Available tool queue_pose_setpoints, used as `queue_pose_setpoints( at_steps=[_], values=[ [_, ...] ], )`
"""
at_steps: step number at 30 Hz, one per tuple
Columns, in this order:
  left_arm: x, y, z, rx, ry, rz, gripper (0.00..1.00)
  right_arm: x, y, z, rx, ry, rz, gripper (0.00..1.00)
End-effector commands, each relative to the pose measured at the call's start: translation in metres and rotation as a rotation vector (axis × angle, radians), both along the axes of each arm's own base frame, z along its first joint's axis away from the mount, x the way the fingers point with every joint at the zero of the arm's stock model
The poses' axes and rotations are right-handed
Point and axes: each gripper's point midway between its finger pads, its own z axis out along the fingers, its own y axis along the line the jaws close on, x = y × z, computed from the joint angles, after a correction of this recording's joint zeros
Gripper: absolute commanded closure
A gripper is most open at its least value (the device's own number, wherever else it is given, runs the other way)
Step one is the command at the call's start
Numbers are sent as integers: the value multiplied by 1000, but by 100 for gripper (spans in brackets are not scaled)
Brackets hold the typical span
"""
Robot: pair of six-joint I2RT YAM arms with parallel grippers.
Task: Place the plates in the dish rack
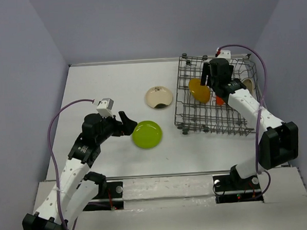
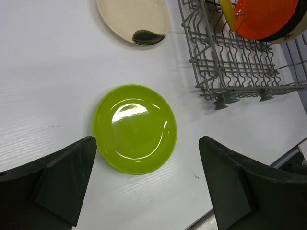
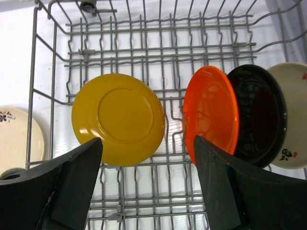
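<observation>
The dish rack [image 1: 208, 125] stands at the back right. In it lean a yellow plate [image 3: 117, 117], an orange plate [image 3: 211, 112], a black plate [image 3: 259, 115] and a cream patterned plate [image 3: 293, 120]. My right gripper [image 3: 148, 187] hovers open over the rack [image 3: 144, 48], close to the yellow plate [image 1: 199, 90], with nothing between its fingers. The lime green plate [image 2: 135, 128] lies flat on the table. My left gripper [image 2: 146, 191] is open, above its left rim and not touching it. A cream plate with a dark mark [image 2: 134, 19] lies beyond it.
The cream plate [image 1: 159, 97] sits left of the rack, and the lime green plate [image 1: 147, 134] is nearer the front. The rack's left wall [image 2: 211, 72] stands close to both plates. The table's front edge [image 2: 273, 163] runs on the near side of the left gripper [image 1: 128, 122].
</observation>
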Motion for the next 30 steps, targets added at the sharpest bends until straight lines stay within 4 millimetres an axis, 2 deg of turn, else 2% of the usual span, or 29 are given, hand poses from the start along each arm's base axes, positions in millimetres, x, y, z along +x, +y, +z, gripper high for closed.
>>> queue_pose_setpoints(
  at_steps=[1, 3, 6, 9, 10, 11, 13, 16, 17, 18, 20, 23, 25, 30],
  values=[
    [13, -1, 26, -49, -63, 39, 1, 4, 16, -15, 36, 23, 81, 18],
    [15, -1, 27, -57, -62, 45, 1, 4, 37, -19, 29, 32, 160, 15],
    [17, 3, 27, -41, -70, 63, 1, 5, 55, -21, -21, 46, 232, 13],
    [15, 4, 30, -40, -84, 66, 1, 7, 67, -33, -66, 84, 264, 13],
    [15, 4, 31, -41, -89, 65, 1, 10, 64, -43, -104, 111, 260, 13],
    [14, 5, 32, -38, -95, 65, 1, 8, 75, -50, -128, 133, 293, 13],
    [14, 5, 33, -34, -101, 63, 1, 9, 79, -64, -200, 176, 312, 14],
    [13, 5, 36, -35, -112, 54, 1, 11, 82, -77, -194, 201, 281, 21],
    [12, 4, 37, -37, -114, 51, 1, 11, 83, -77, -179, 198, 273, 30],
    [11, 3, 38, -43, -115, 42, 1, 11, 86, -79, -163, 196, 277, 33],
    [9, 1, 38, -51, -118, 28, 1, 13, 91, -87, -161, 191, 312, 36],
    [3, -4, 37, -65, -116, -8, 1, 13, 89, -100, -253, 223, 388, 33],
    [0, -5, 39, -71, -121, -23, 1, 14, 85, -102, -323, 236, 419, 30],
    [-3, -7, 47, -88, -151, -41, 1, 10, 101, -113, -343, 260, 578, 19]
  ],
)
